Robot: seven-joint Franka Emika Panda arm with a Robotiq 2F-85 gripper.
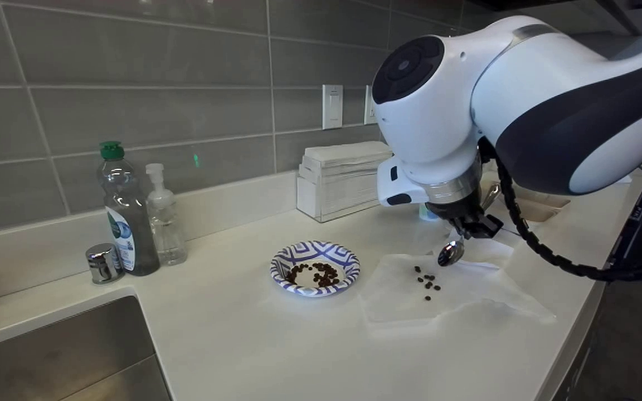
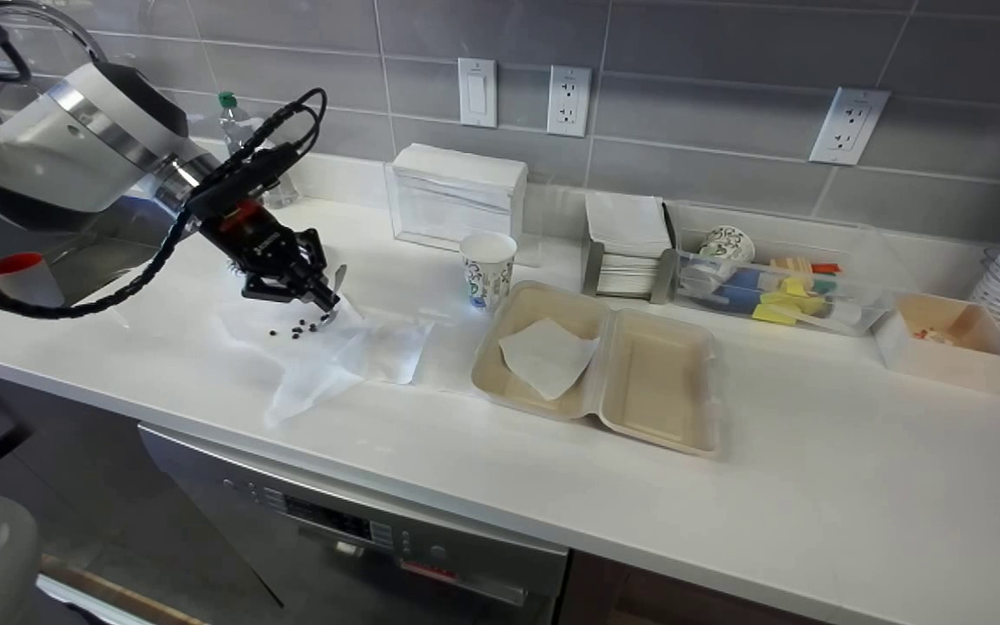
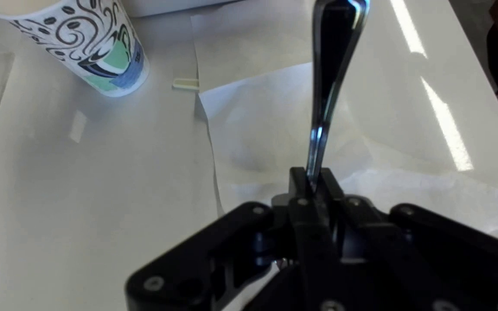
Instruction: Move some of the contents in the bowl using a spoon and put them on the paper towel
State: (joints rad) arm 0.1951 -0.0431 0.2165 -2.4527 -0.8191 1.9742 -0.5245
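Small dark brown bean-like bits (image 1: 428, 284) sit in two spots: a loose scatter on the thin, rumpled white paper towel (image 1: 393, 301), right of centre in an exterior view, and a larger lot inside the shallow round bowl (image 1: 315, 250) with blue-and-white patterned rim, near frame centre

Bowl stands flat just beside the paper towel, left of it in frame

Shiny metal spoon (image 1: 451, 253): scoop end down, low over the paper towel, near the scatter; can't tell if it touches the paper or carries anything

Black two-finger gripper (image 3: 313, 177), bottom centre of the wrist view: pinching the spoon's slim handle between its fingertips, handle reaching up to the top edge

White-and-black robot arm (image 1: 427, 128) enters from the upper right in an exterior view

Farther out: swirl-print paper cup (image 3: 102, 56), upper left of the wrist view; green-capped clear soap bottle (image 1: 126, 239) and clear pump bottle (image 1: 166, 228), left side; stainless steel sink (image 1: 59, 334), lower left; open tan takeout container (image 2: 665, 382), right of centre in an exterior view
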